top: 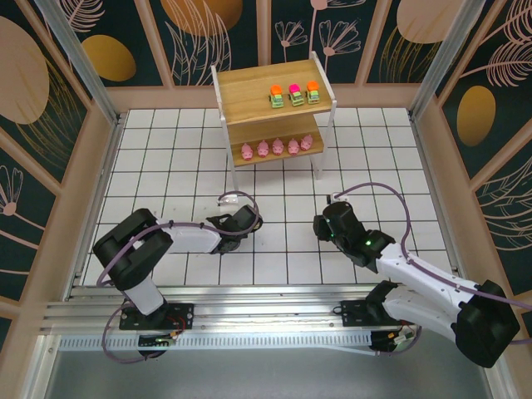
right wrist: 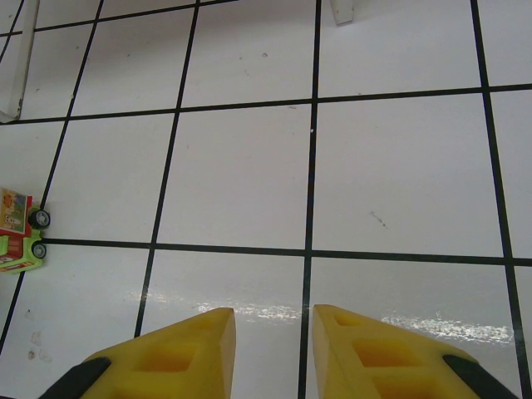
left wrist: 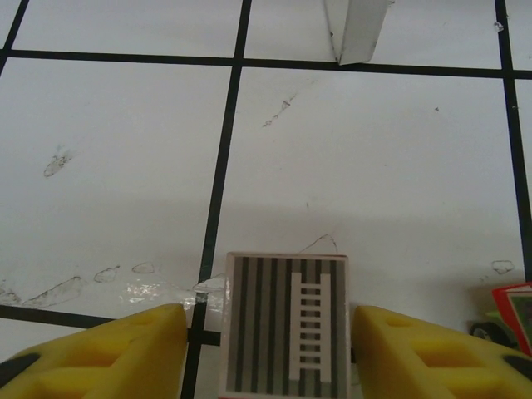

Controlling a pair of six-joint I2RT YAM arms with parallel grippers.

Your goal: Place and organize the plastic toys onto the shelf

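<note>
Left gripper (left wrist: 270, 314) open around the grey-topped toy truck (left wrist: 287, 332), right gripper (right wrist: 273, 320) slightly parted and empty; looks like light, stiff, slick plastic, so I'd pinch its flat sides.

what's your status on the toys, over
Left gripper open, straddling grey-topped vehicle. Right gripper open, empty. Shelf holds three vehicles, five pigs; red-topped vehicle loose nearby. Nothing in the way.

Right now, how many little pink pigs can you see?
5 pink pigs, side by side in one row on the shelf's lower board; more could hide beneath the arms.
</note>
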